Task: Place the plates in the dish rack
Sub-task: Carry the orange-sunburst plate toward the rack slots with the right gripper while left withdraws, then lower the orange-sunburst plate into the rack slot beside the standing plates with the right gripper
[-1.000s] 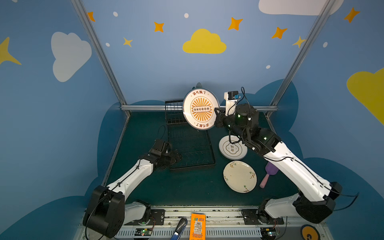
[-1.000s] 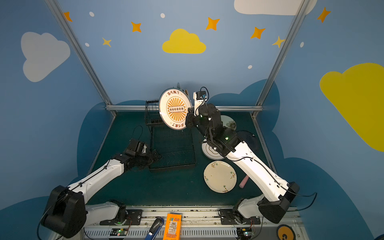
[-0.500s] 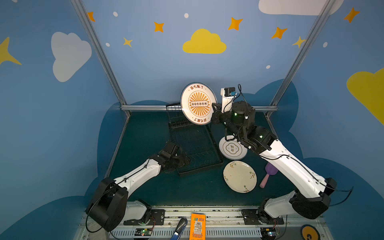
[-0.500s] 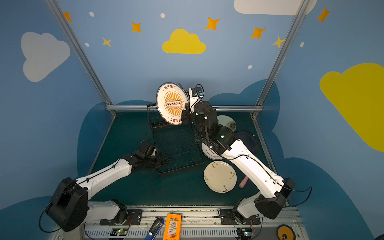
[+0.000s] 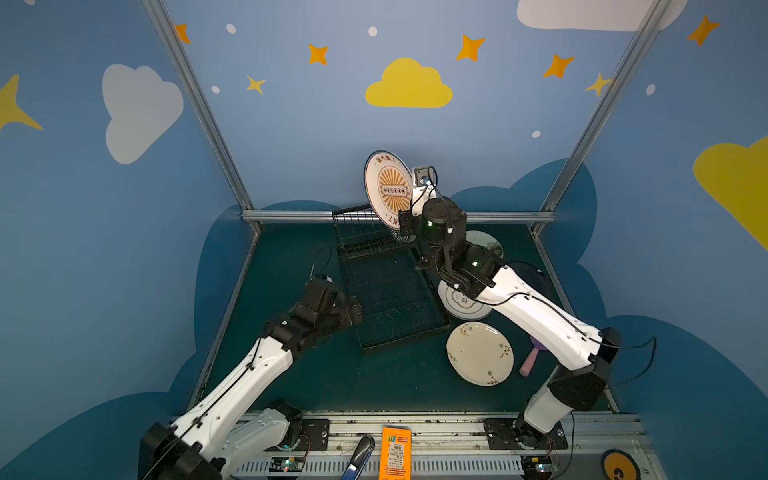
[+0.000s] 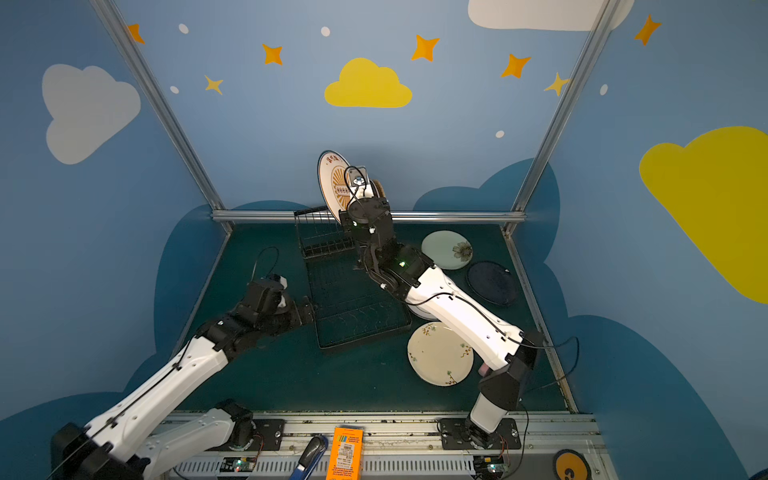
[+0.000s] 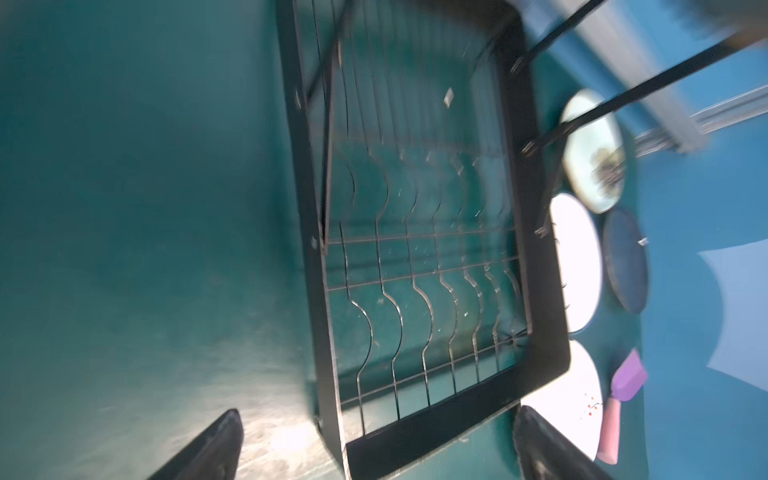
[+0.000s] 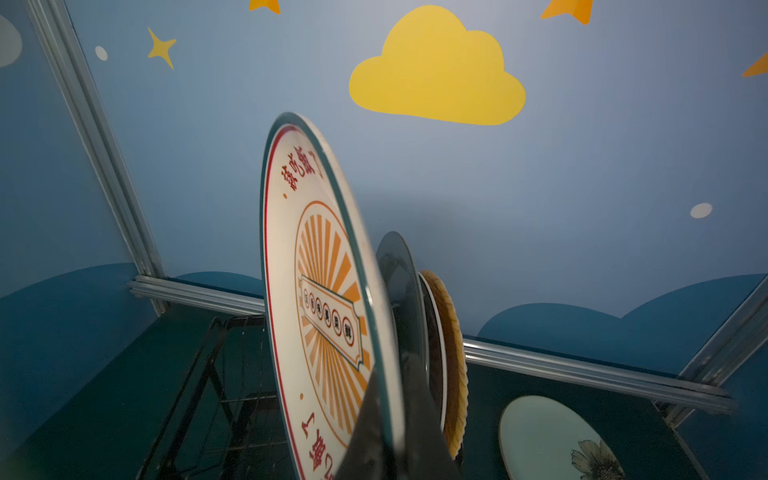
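My right gripper (image 8: 390,376) is shut on the lower rim of a white plate with an orange sunburst (image 5: 388,189) (image 6: 333,183) (image 8: 320,291). It holds the plate upright above the raised basket end of the black dish rack (image 5: 399,343) (image 6: 361,338) (image 7: 536,249). Just behind it in the right wrist view stand a dark plate (image 8: 399,286) and an orange woven-look plate (image 8: 453,353). My left gripper (image 5: 353,309) (image 7: 378,413) is open at the rack's near left corner. On the mat to the right lie pale green (image 6: 446,249), navy (image 6: 492,282), white (image 5: 459,301) and cream floral (image 5: 480,353) plates.
A pink and purple handled tool (image 5: 530,361) lies beside the cream plate, under my right arm. The metal back rail (image 5: 291,216) and the corner posts close off the mat. An orange box (image 5: 395,453) and a blue-handled tool (image 5: 357,457) sit on the front rail.
The right gripper has turned the sunburst plate from facing the camera towards edge-on. The left arm has risen, and the rack's near end has swung to the right.
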